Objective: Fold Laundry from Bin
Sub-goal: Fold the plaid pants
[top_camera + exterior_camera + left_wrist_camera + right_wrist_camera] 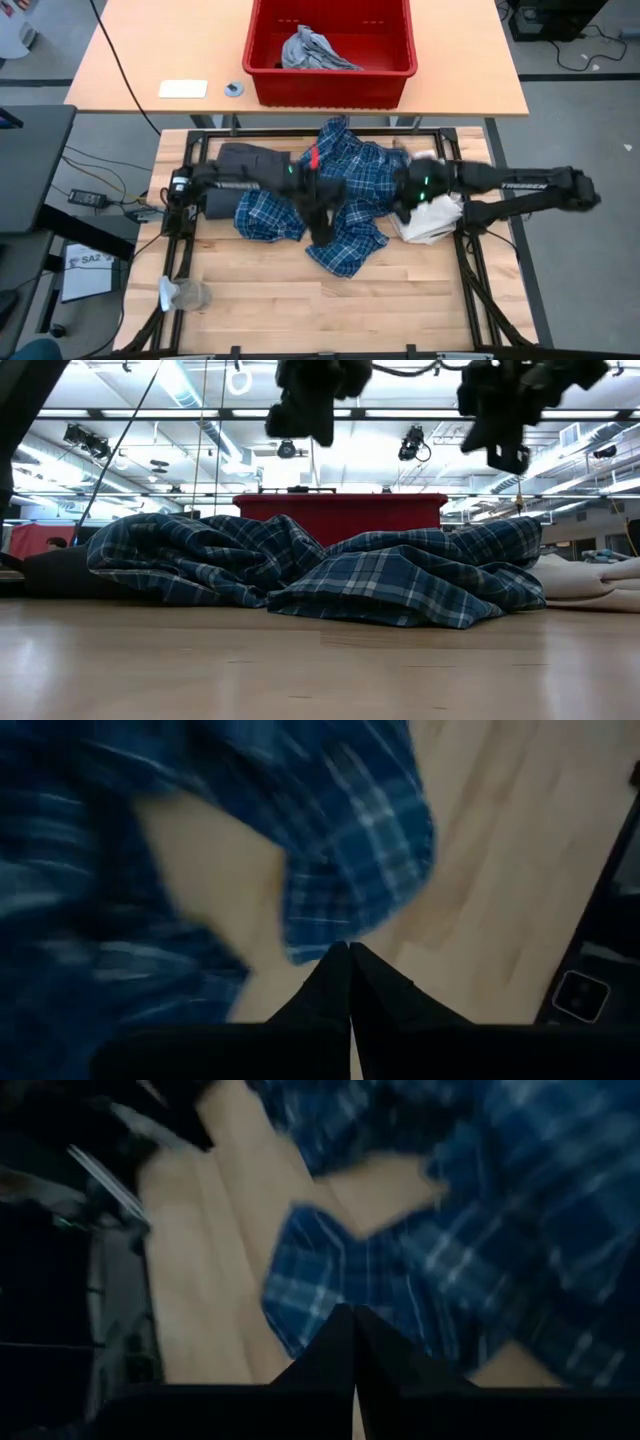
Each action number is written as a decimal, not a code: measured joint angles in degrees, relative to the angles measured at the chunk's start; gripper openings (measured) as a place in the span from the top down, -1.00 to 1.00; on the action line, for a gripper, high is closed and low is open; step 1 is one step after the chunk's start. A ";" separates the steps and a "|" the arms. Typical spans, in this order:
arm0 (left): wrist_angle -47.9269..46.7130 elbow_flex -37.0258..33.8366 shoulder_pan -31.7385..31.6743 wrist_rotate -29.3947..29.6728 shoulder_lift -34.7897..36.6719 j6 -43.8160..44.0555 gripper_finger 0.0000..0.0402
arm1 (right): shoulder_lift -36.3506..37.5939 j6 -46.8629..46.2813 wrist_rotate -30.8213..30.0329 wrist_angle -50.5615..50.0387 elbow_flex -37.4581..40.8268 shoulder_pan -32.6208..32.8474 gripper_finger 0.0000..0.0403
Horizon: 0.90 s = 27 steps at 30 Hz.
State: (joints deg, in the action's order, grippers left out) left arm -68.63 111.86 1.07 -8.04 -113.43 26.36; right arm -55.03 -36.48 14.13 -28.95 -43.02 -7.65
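Bare pale wood fills the front of the low view, and behind it the plaid shirt [330,572] lies crumpled across the bench [320,660], with the red bin [340,515] showing past it. Only the high view looks inside the bin [330,72], where a light grey piece [312,50] sits; it stands on a second, lighter bench [130,60] farther back. From above, a dark grey garment [245,160] lies under the left arm and a white fabric bag [432,222] beside the right arm. Both arms hang above the shirt. Left tool [348,952]: fingers pressed together, holding nothing. Right tool [352,1315]: likewise closed and empty. Ceiling lights and rails fill the room beyond.
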 joint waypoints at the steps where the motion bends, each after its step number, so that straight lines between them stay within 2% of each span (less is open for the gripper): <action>1: 2.17 -2.42 0.93 -0.12 0.00 1.11 0.98 | -0.29 -1.76 -2.41 0.70 0.99 3.31 0.97; 7: 10.19 -11.73 3.53 0.63 -0.02 3.53 0.98 | -5.78 -13.83 -15.19 3.69 1.66 18.70 0.98; 16: 18.35 -15.21 8.48 6.87 0.01 0.29 0.98 | -16.85 -31.96 -27.99 9.68 1.09 32.38 0.99; 22: 29.75 -22.64 11.53 6.74 0.02 -0.38 0.98 | -26.50 -40.22 -32.09 10.50 -2.14 40.59 1.00; 27: 36.73 -29.34 10.31 8.95 0.00 1.93 0.98 | -35.02 -39.67 -33.60 10.46 -7.21 43.59 1.00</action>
State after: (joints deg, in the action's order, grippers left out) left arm -31.90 82.53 11.38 0.91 -113.43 28.30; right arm -90.05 -76.15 -19.47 -18.48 -50.24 35.94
